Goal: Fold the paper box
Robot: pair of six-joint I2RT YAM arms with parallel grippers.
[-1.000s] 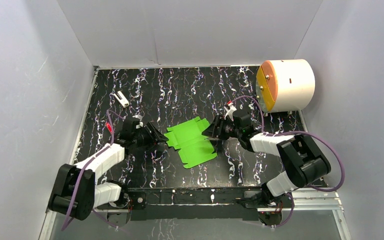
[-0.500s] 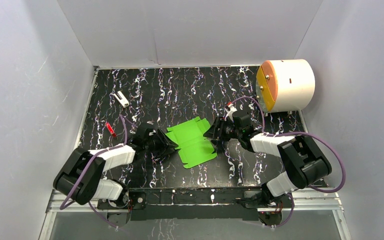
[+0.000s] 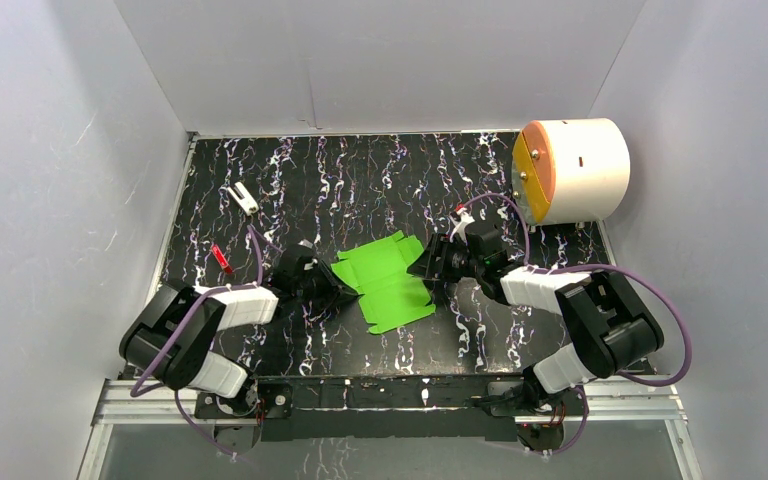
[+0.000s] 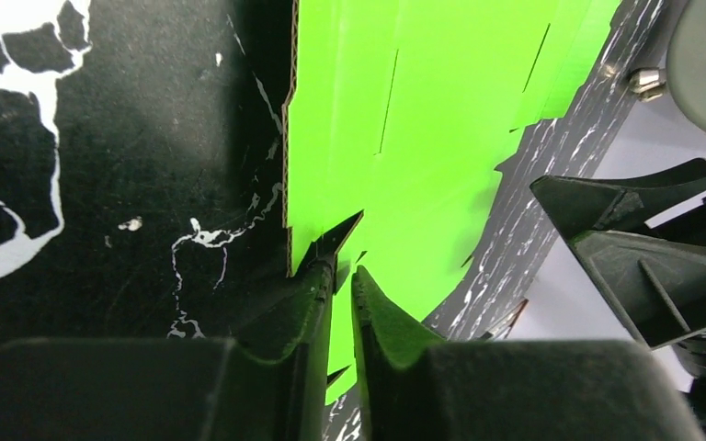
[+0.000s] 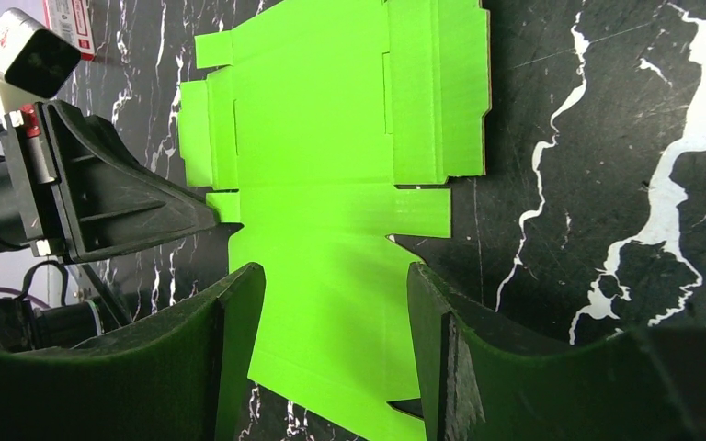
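I can't tell whether my left gripper grips the box, which the frame's top cuts off.

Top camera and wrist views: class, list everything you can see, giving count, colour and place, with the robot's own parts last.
paper box: 1, bright green, flat unfolded sheet, middle of table
drum: 1, white with orange-yellow face, far right corner
small block: 1, white, far left
small stick: 1, red, left side, nearer than the block
table: 1, black with white veins
walls: 3, white, around the table
arms: 2, black and white, near edge
left claw: 1, black, nearly closed at the sheet's left edge, grip unclear
right claw: 1, black, open over the sheet's right edge
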